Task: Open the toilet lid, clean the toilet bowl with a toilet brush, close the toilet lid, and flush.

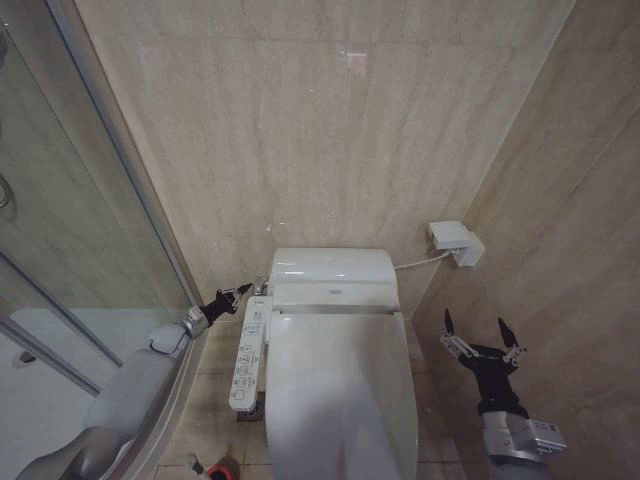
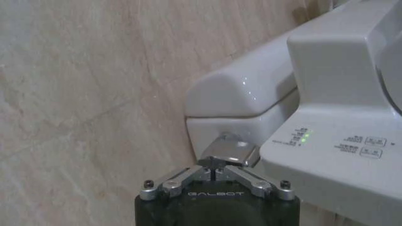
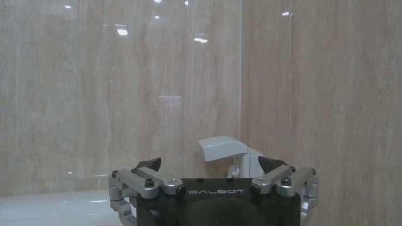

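The toilet lid (image 1: 340, 390) lies shut over the seat, so the toilet bowl is hidden beneath it. My left gripper (image 1: 241, 291) reaches to the left side of the tank (image 1: 332, 268). It is shut, and its tips (image 2: 213, 170) touch the chrome flush lever (image 2: 230, 150). To the right of the toilet my right gripper (image 1: 476, 326) is held up and open, nothing between its fingers, facing the wall (image 3: 207, 188). The red holder (image 1: 223, 470) of the toilet brush stands on the floor at the picture's lower edge, left of the toilet.
A long white button panel (image 1: 248, 356) runs along the toilet's left side, with green lights (image 2: 304, 137) lit. A glass shower wall (image 1: 90, 250) closes in the left. A white wall box (image 1: 456, 241) with a cable sits on the right wall.
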